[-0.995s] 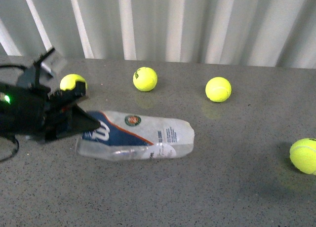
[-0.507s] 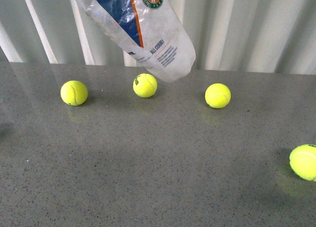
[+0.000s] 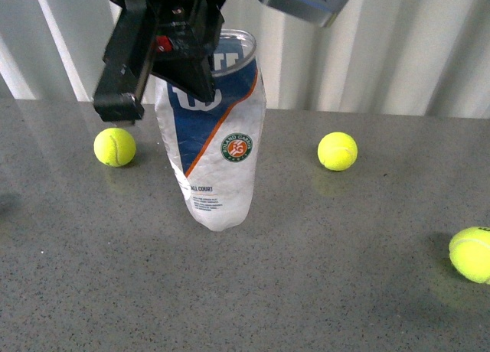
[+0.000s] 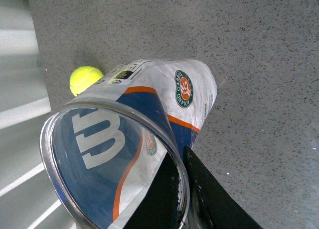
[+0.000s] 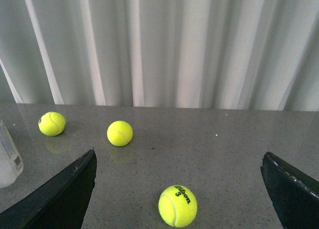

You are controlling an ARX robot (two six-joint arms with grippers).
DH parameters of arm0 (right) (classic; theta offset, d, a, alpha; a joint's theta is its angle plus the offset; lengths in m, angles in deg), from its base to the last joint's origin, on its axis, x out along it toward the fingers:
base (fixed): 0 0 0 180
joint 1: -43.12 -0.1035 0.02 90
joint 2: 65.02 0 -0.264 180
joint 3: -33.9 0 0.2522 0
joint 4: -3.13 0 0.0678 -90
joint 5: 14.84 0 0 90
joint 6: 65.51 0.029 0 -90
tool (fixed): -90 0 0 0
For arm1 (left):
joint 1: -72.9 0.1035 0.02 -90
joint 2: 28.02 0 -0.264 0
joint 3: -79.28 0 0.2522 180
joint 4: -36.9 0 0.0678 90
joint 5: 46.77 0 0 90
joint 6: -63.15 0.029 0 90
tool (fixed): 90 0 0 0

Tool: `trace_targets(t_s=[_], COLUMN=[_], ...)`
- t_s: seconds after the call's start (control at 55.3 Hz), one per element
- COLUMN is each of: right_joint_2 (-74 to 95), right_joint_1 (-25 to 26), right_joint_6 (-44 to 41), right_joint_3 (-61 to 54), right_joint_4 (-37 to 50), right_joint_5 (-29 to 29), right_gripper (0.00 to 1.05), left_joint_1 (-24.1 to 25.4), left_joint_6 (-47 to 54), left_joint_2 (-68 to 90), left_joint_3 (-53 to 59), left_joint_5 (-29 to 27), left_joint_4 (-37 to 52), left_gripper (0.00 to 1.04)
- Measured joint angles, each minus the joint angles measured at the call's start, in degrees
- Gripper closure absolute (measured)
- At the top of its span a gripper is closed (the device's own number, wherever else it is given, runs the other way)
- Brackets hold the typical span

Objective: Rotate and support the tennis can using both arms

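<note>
One end effector, the left (image 3: 157, 84), is pinching the open rim of the tennis can (image 3: 222, 161), which is held near-upright above the surface (image 3: 344, 275); it's looking light, thin-walled and crushable, so the right end effector (image 5: 178, 154), gaping wide and empty, should probably be bracing the lower body gently.

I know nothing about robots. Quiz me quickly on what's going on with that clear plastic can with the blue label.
1. True or false: the clear plastic tennis can with the blue, white and orange label lies on its side.
2. Where does the left gripper grip the can? A its open rim; B its closed end; C mid-label.
3. Fill in: the right gripper has its jaws ____, holding nothing.
Key: 1 false, it is held upright, open end up; 2 A; 3 open.
</note>
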Motion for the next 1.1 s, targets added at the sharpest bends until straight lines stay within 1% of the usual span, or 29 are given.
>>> trace_targets(t_s=[0.217, 0.651, 1.013, 1.031, 1.104], right_joint_2=[0.00, 0.00, 0.00, 0.00, 0.00], right_joint_1=[0.00, 0.00, 0.00, 0.00, 0.00], right_joint_6=[0.00, 0.00, 0.00, 0.00, 0.00], right_joint_3=[0.00, 0.00, 0.00, 0.00, 0.00], right_joint_4=[0.00, 0.00, 0.00, 0.00, 0.00], right_joint_5=[0.00, 0.00, 0.00, 0.00, 0.00], right_gripper=[0.07, 0.07, 0.07, 0.07, 0.07], left_joint_1=[0.55, 2.32, 3.04, 3.04, 3.04], left_joint_6=[1.79, 0.42, 0.68, 0.63, 0.81], left_joint_2=[4.26, 8.02, 8.13, 8.13, 8.13], left_joint_3=[-0.02, 0.11, 1.29, 1.29, 1.60], left_joint_5=[-1.44, -0.17, -0.52, -0.52, -1.01], left_joint_4=[1.29, 5.97, 6.47, 6.49, 6.69], left_gripper=[1.01, 1.01, 1.01, 1.01, 0.88])
